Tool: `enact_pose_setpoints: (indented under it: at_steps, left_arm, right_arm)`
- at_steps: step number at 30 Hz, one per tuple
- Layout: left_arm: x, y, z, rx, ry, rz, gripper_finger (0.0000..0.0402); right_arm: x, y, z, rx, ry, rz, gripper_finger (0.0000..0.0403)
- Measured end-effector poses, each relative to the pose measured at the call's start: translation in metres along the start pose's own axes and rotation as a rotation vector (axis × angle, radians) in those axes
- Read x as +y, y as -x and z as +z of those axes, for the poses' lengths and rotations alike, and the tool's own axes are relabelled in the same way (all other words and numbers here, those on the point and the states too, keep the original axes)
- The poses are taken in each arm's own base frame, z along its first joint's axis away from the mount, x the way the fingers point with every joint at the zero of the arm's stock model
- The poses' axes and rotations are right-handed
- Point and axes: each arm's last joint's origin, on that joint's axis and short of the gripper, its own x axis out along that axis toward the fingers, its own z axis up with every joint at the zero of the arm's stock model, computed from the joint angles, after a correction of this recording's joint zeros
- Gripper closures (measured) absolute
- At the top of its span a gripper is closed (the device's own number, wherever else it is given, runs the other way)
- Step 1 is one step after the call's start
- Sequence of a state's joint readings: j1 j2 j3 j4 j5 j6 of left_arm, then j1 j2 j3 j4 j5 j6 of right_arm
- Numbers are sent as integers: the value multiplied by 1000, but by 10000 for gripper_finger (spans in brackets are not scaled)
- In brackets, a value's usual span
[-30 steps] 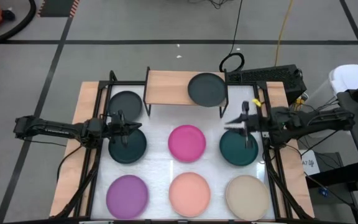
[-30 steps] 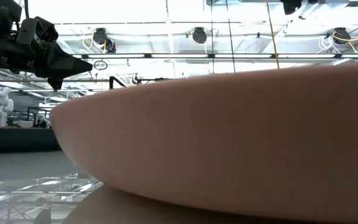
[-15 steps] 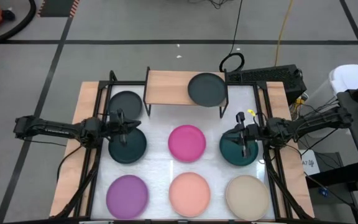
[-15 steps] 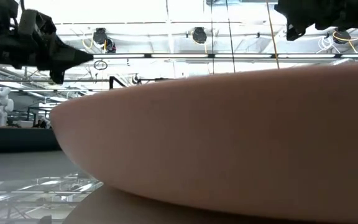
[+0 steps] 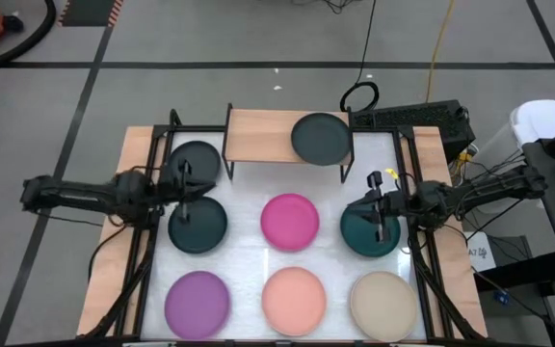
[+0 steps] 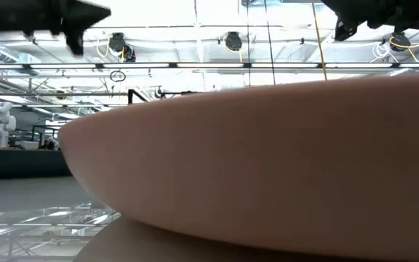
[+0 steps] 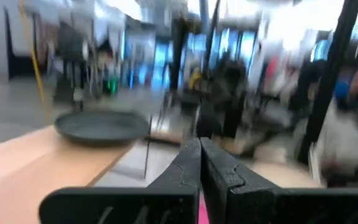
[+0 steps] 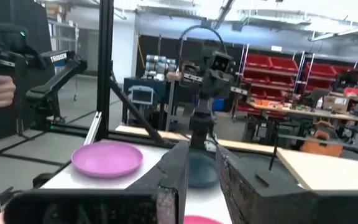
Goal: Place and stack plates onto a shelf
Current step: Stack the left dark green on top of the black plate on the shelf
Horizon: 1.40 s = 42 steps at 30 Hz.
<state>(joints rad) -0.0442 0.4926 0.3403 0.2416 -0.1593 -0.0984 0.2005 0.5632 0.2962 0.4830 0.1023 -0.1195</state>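
Care was what the pick-up called for, since the right gripper (image 5: 374,208), fingers slightly parted and grasping nothing, hung over the round dark teal matte plate (image 5: 368,231) lying flat on the white table (image 5: 335,275) well apart from the small light-wood shelf (image 5: 263,135), and the left gripper (image 5: 183,183), fingers pressed together and empty, waited above the left plates.

You have one charcoal plate (image 5: 321,138) flat on the wooden shelf's (image 5: 258,136) right end; seven more lie flat on the bench (image 5: 253,253): charcoal (image 5: 196,160), two teal (image 5: 198,226), magenta (image 5: 290,222), purple (image 5: 198,301), salmon (image 5: 294,300), beige (image 5: 383,303).

Black cable loop (image 5: 359,96) on grey floor (image 5: 210,39); red bins (image 8: 272,67) beyond
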Motion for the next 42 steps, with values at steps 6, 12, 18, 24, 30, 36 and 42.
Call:
enact_pose_setpoints:
  at_steps: [6, 12, 18, 24, 30, 36, 42]
  left_arm:
    - [-12, -35, 42, 600, -153, 302, 398]
    - [-5, -56, 12, 1100, -141, 616, 398]
    - [-10, -72, -37, 1297, -26, 421, 354]
    - [-21, -84, -57, 1313, 78, 337, 286]
    - [-46, -94, -75, 1305, 214, 325, 250]
    - [-60, -91, -95, 1381, 290, 438, 248]
    - [-64, -93, -109, 1408, 333, 512, 247]
  right_arm:
    - [0, 0, 3, -26, 20, -4, 335]
    - [0, 0, 3, -25, -4, -3, 335]
    - [0, 0, 0, -2, -29, 1, 335]
    - [0, 0, -1, 14, -27, 2, 335]
    - [0, 0, -1, 14, -26, 1, 335]
    - [0, 0, -1, 14, -24, 1, 335]
    - [0, 0, -1, 10, -24, -1, 335]
